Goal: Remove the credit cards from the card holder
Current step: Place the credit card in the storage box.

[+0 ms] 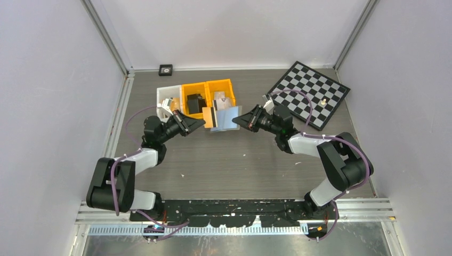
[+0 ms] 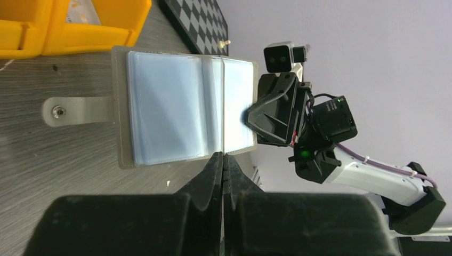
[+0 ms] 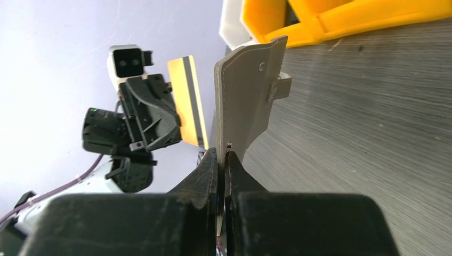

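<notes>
My right gripper (image 1: 237, 120) is shut on one edge of the open card holder (image 1: 226, 118) and holds it just in front of the orange bins. In the right wrist view the gripper (image 3: 222, 152) pinches the holder's grey back (image 3: 242, 101), tab on its far end. In the left wrist view the holder's inside (image 2: 165, 106) shows pale blue sleeves; I cannot tell if a card is in them. My left gripper (image 1: 202, 122) is shut on the tan-brown credit card (image 1: 209, 116), dark stripe along it (image 3: 186, 101), beside the holder. That card shows edge-on between my left fingers (image 2: 223, 156).
Two orange bins (image 1: 221, 90) and a white bin (image 1: 166, 98) with small items stand just behind the holder. A chessboard (image 1: 312, 93) with one small piece lies at the back right. A small black square object (image 1: 166, 69) sits at the back wall.
</notes>
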Controlling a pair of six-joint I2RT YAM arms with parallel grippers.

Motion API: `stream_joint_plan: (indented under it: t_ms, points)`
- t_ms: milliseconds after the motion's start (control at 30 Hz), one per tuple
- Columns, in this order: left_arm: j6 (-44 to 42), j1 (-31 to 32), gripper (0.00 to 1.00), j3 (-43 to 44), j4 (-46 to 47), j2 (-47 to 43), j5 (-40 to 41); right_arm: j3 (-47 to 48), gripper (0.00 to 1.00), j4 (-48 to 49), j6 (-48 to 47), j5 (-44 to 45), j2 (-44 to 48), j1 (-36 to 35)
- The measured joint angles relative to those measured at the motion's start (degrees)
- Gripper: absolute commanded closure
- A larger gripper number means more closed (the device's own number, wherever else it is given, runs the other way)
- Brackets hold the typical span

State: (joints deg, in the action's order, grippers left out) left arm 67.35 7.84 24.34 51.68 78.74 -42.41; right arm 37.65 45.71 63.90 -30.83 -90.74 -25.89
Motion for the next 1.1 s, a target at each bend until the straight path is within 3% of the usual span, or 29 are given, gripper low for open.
stream_joint_plan:
  t_ms: [267,533,800,1100]
  points:
    - [-8.0,-1.0,1.0,5.5,-17.0,-6.1,5.4,-0.3,1.0,-5.6,-2.0,3.6,0.8,2.3]
    - [-15.5,-3.9,1.0,16.1,-38.1,-7.4,15.5,-0.8,0.99,-18.5,-8.8,11.0,10.0,2.9]
    - [-21.6,-8.7,1.0,30.5,-56.8,-5.0,22.8,-0.8,1.0,-24.2,-12.2,15.3,14.2,2.9]
    - [-29.6,-14.2,1.0,45.5,-69.4,1.6,26.2,-0.8,1.0,-25.1,-12.4,15.6,14.2,2.9]
